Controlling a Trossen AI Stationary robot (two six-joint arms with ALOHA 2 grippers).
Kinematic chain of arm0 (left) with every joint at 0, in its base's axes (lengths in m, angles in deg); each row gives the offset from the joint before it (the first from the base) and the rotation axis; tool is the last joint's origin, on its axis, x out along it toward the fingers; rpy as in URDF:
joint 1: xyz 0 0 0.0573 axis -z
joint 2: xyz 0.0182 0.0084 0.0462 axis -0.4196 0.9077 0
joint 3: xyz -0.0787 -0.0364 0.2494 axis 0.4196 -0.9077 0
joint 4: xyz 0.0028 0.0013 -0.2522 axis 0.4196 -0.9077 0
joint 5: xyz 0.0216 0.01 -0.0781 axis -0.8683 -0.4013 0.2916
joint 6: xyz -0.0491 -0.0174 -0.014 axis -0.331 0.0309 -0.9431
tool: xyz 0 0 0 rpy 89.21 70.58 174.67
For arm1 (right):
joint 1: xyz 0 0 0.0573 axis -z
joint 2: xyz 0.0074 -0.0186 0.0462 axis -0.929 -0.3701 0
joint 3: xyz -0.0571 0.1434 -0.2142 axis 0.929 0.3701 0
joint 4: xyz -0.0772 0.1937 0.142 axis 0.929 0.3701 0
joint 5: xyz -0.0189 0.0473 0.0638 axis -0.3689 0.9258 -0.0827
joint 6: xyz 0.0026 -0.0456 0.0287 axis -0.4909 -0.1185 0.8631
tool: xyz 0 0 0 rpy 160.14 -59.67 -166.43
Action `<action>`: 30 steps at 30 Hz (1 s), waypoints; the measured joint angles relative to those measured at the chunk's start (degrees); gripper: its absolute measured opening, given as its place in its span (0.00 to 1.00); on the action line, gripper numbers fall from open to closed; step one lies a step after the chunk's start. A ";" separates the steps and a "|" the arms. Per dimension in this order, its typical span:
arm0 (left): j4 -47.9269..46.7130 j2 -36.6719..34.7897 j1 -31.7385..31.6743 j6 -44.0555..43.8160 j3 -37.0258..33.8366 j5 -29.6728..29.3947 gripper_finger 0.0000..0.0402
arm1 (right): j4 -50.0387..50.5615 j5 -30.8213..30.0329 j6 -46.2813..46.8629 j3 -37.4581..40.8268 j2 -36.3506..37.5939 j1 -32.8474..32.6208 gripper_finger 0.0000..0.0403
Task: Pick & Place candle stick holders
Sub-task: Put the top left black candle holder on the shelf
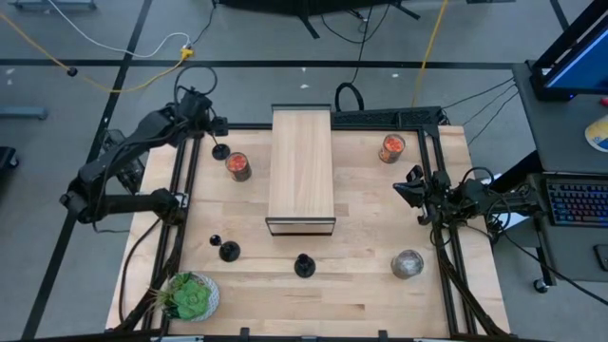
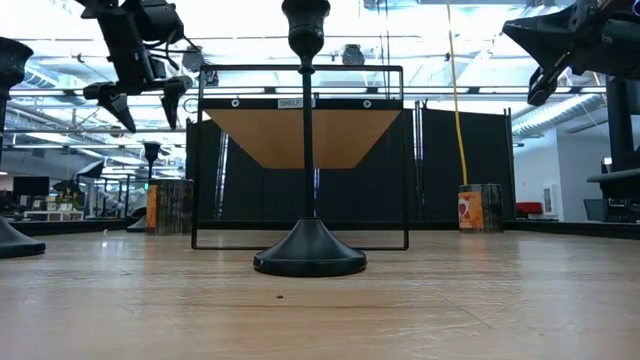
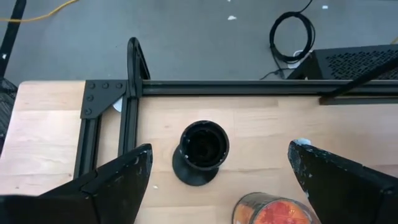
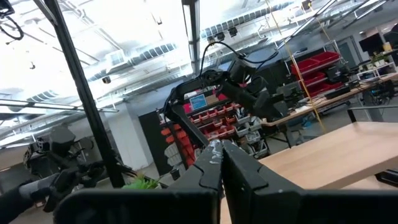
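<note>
Black and hard-looking, likely metal, the candle stick holder (image 3: pixel 200 151) under the left claw (image 3: pixel 217 180) stands upright on the bench (image 1: pixel 370 285) near its far left corner, just beside a glass jar (image 1: pixel 237 166) of red-orange contents. It should be stiff and fairly light, though top-heavy on its thin stem — a grip around the small cup or high on the stem looks safest, and the smooth finish may slip. The left claw hovers above it with fingers (image 3: pixel 115 183) spread wide, holding nothing. Two more holders (image 1: pixel 229 252) (image 1: pixel 304 266) stand nearer the front edge. A second red-orange jar (image 1: pixel 391 148) and a clear greyish jar (image 1: pixel 408 264) sit on the right, where the right claw (image 1: pixel 415 186) waits, pressed together — empty.
</note>
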 joint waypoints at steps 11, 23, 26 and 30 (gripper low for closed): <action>0.17 6.61 0.71 -2.02 0.02 0.21 0.94 | 0.32 0.04 0.02 0.00 0.00 0.00 0.00; 0.60 11.28 0.70 -0.64 0.02 -1.44 0.94 | 0.33 0.05 0.00 -0.02 0.00 0.00 0.00; 0.62 12.44 0.68 1.68 0.02 -1.75 0.94 | 0.33 0.04 0.02 -0.02 0.00 0.00 0.00; 0.82 13.23 0.68 4.29 0.02 -1.77 0.94 | 0.33 0.04 0.02 -0.01 0.00 -0.01 0.00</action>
